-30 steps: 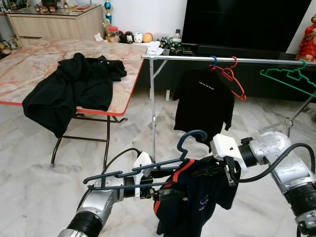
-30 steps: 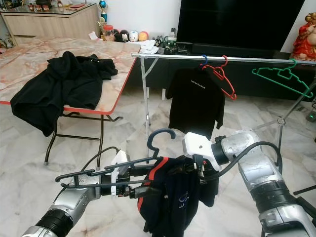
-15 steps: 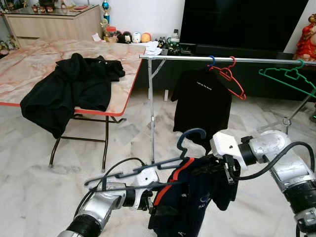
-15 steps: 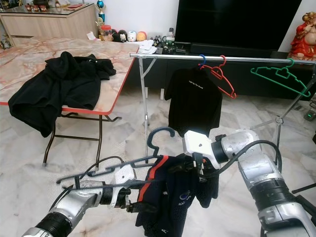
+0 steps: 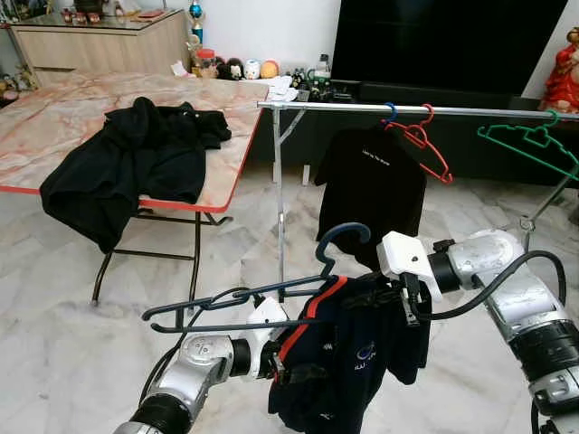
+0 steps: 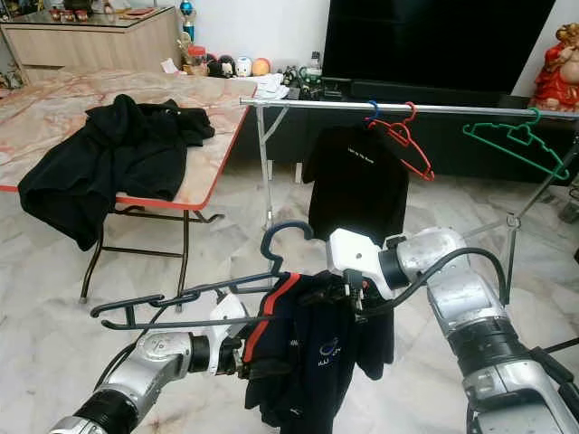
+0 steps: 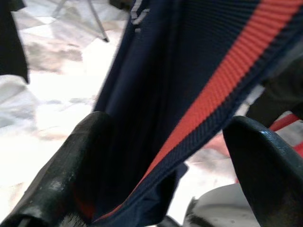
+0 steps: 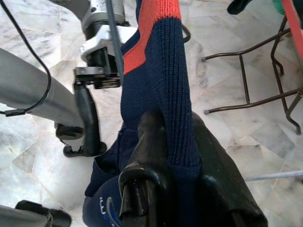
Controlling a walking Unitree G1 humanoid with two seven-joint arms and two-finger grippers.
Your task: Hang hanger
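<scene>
A dark blue hanger (image 5: 336, 242) carries a navy shirt (image 5: 353, 362) with a red stripe, held in front of me over the floor. My right gripper (image 5: 406, 297) is shut on the shirt's shoulder at the hanger's right end; its fingers (image 8: 150, 142) press the knit fabric. Under the hanger's left half, my left gripper (image 5: 291, 364) stands open, with the red-striped edge (image 7: 208, 109) running between its spread fingers (image 7: 80, 156). The hanger's bare left arm (image 5: 194, 312) sticks out above my left wrist. Beyond stands the metal rail (image 5: 344, 107) of the clothes rack.
On the rail hang a black T-shirt (image 5: 371, 185) on a blue hanger, a red hanger (image 5: 425, 140) and a green hanger (image 5: 529, 140). A folding table (image 5: 54, 113) on the left holds a black garment (image 5: 127, 163). A dark TV unit stands behind the rack.
The hanger with the shirt has risen a little and shifted left with my right gripper. My left gripper has dropped off the hanger's bar to the shirt's striped edge.
</scene>
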